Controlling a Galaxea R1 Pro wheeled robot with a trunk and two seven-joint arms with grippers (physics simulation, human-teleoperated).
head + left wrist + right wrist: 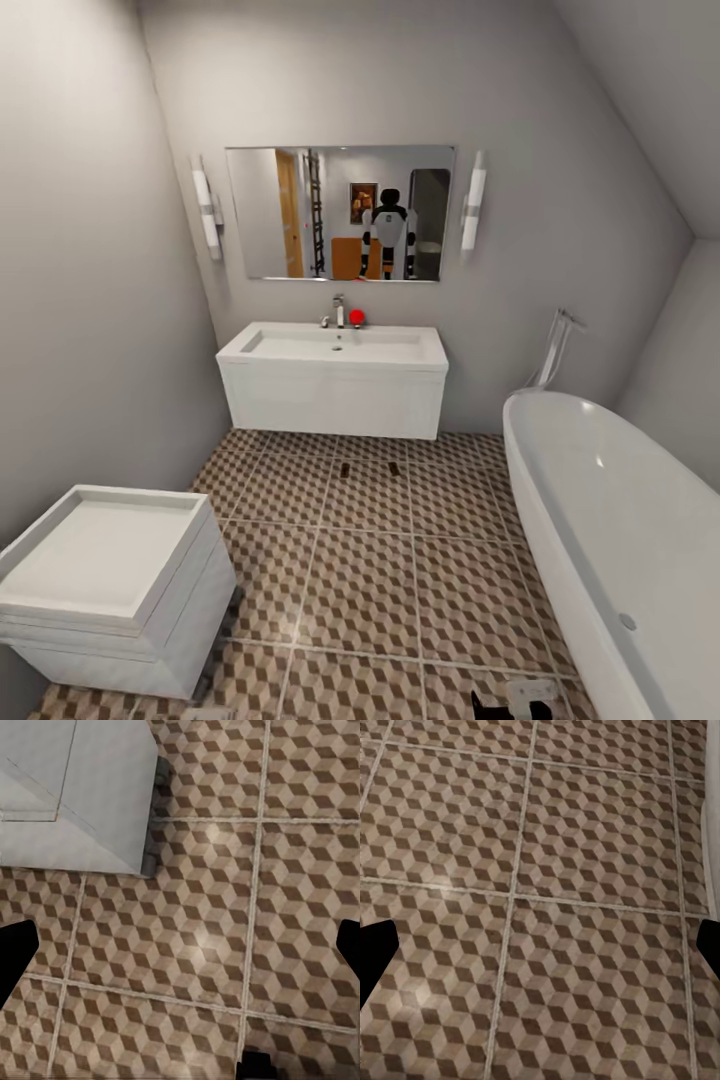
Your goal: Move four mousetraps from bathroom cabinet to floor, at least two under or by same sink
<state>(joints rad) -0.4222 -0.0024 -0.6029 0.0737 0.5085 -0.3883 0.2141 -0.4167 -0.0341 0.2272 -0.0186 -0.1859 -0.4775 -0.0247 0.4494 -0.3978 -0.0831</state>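
Observation:
Two mousetraps lie flat on the bathroom floor (360,590) just in front of the sink (335,347): one mousetrap (345,469) and a second (393,468) side by side, a short gap apart, below the white vanity. My left gripper (180,956) hangs open above the cube-pattern tiles with nothing between its fingers. My right gripper (540,952) is open too, over bare tiles. The cabinet itself is out of view; the mirror (340,213) reflects the robot and an orange-brown piece of furniture behind it.
A white oval bathtub (610,540) runs along the right side. A white boxy unit (110,585) stands at the near left, its corner also in the left wrist view (75,795). A red ball (356,317) sits by the chrome tap (339,310).

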